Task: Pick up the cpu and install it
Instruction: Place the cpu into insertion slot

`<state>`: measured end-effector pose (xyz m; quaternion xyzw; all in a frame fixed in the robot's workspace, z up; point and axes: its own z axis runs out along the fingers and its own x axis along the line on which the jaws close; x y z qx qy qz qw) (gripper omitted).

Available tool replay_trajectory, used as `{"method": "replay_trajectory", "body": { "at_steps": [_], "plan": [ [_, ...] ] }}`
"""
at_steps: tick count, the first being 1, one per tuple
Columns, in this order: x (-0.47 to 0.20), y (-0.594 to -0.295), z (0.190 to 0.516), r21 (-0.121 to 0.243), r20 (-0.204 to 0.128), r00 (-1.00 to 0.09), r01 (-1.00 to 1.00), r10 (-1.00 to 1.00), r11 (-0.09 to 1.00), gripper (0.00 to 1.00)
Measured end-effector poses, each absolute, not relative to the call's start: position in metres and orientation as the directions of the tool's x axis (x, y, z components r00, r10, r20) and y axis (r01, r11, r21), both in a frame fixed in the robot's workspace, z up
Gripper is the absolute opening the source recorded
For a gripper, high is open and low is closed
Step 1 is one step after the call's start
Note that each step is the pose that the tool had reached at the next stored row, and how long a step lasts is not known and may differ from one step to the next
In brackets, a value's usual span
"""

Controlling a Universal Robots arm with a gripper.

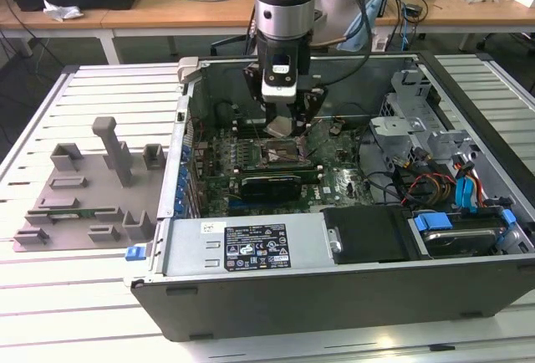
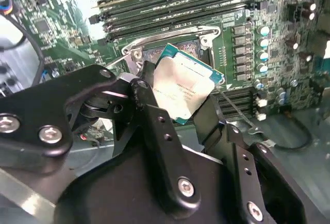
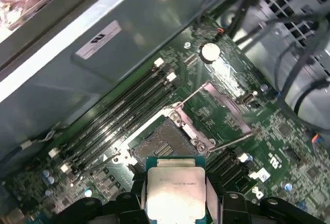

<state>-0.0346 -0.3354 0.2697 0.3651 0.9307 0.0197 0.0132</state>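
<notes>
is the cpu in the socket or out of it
Out. The tool grips the cpu by two opposite edges and holds it above the bare socket, not seated in it.

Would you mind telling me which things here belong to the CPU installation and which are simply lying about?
Part of the job:
- cpu, held in the gripper
- open socket below it

Just lying about:
- grey tray outside the case
- memory slots
- coin battery
- power supply
- drive cables
</notes>
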Motion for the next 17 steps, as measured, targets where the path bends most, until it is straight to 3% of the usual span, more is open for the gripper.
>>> {"method": "replay_trajectory", "body": {
  "at_steps": [10,17],
  "plan": [
    [-0.0346,-0.3354,0.2692,0.046,-0.01,-0.589,0.807,0.808,0.588,0.55],
    [-0.0346,-0.3354,0.2688,0.046,-0.01,-0.424,0.904,0.906,0.424,0.55]
  ]
}}
